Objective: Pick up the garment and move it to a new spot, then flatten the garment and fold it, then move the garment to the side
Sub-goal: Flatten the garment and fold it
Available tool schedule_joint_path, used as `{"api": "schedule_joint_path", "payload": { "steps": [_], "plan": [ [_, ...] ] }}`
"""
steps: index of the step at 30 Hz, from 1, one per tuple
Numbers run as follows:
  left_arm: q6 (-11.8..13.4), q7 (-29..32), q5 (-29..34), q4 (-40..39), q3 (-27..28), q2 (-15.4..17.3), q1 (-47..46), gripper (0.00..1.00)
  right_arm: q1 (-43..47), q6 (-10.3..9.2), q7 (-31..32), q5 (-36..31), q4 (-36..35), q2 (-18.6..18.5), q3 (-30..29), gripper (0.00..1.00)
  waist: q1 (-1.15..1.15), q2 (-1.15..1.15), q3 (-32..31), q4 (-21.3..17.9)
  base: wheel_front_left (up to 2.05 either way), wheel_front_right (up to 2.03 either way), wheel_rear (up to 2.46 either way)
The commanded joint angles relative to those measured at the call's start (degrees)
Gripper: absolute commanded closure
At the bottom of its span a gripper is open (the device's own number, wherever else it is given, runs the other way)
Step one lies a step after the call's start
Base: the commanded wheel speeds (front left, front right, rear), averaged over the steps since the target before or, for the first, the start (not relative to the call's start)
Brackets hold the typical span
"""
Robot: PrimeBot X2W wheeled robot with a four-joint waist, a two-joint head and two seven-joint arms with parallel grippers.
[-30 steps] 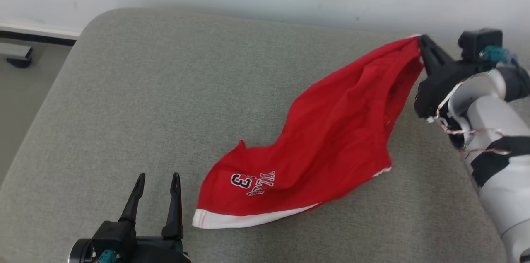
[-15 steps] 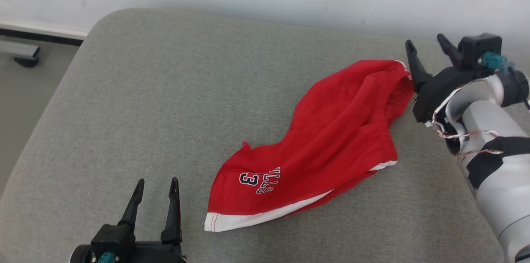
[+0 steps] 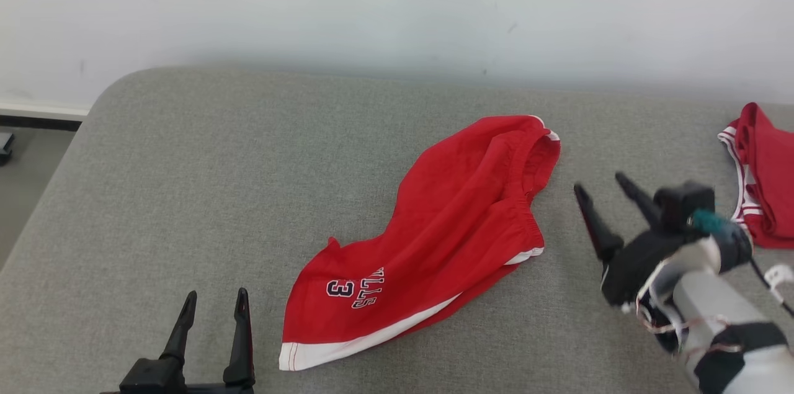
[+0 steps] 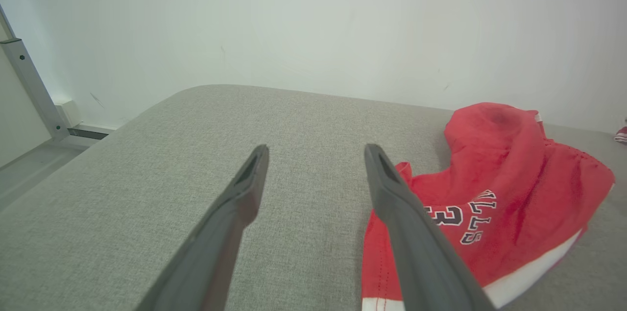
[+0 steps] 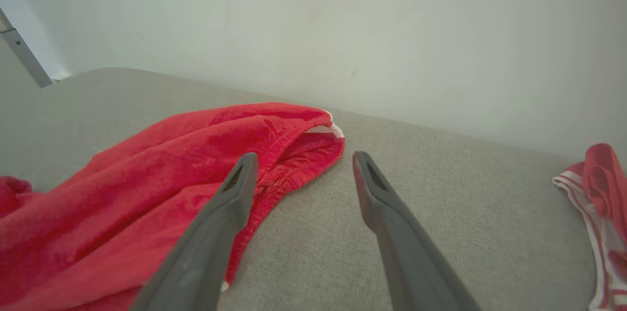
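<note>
Lying loose: red shorts (image 3: 434,239) mid grey cushion (image 3: 217,152)

Shorts are crumpled, white hem toward me, waistband toward the wall (image 3: 372,3), number 3 print showing. My right pincer (image 3: 599,182) is released, fingers spread, just right of the waistband, grasping nothing. My left pincer (image 3: 215,295) is released too, near the hem's left corner, apart from it. Second red garment (image 3: 766,177) lies at the cushion's right edge.

A bare indoor room, home or lab undecided, is indicated by a grey upholstered cushion (image 3: 186,158) against a white wall (image 3: 372,3) and a metal post (image 4: 30,86).
</note>
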Motion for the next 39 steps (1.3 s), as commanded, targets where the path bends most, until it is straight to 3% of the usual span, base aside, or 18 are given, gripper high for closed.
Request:
{"api": "schedule_joint_path", "payload": {
  "steps": [1,11,22,23,25,31,39],
  "plan": [
    [-0.2,-0.2,0.3,-0.2,0.4,0.0,0.7,0.00,3.8,-0.16,0.4,1.0,-2.2,-0.4,0.8,0.00,0.01,0.00,-0.7,-0.5,0.00,0.00,0.00],
    [-0.5,-0.2,0.4,-0.7,0.5,0.0,-0.1,0.00,12.7,-0.16,3.8,1.0,-9.6,-1.4,2.7,0.00,0.01,0.00,1.4,0.2,0.00,0.00,0.00],
    [-0.3,-0.2,-0.4,-0.6,-1.0,-0.1,-2.5,0.00,9.9,-0.16,7.6,-1.3,-9.7,-2.6,5.2,0.01,0.01,0.00,4.5,3.6,0.00,0.00,0.00],
    [-0.4,-0.2,-0.4,-0.6,-1.0,-0.1,-2.6,0.00,9.5,-0.16,7.6,-1.2,-9.4,-2.7,5.4,0.55,0.01,0.00,4.7,3.8,0.00,0.00,0.00],
    [-0.5,-0.2,-0.5,-0.4,-0.9,0.0,-2.5,0.00,8.9,-0.16,7.9,-0.6,-9.2,-2.6,6.5,1.00,0.01,0.00,4.9,4.1,0.00,0.00,0.00],
    [-0.2,-0.2,-0.4,0.3,-0.5,-0.1,-0.7,0.00,10.8,-0.16,5.4,1.6,-10.7,-2.6,8.6,1.00,0.01,0.00,2.8,2.9,0.00,0.00,0.00],
    [-0.4,-0.2,0.1,0.9,1.0,0.0,1.7,0.00,18.8,-0.17,6.8,5.4,-22.6,-6.8,9.0,1.00,0.01,0.00,-0.9,-1.9,0.00,0.00,0.00]
  ]
}}
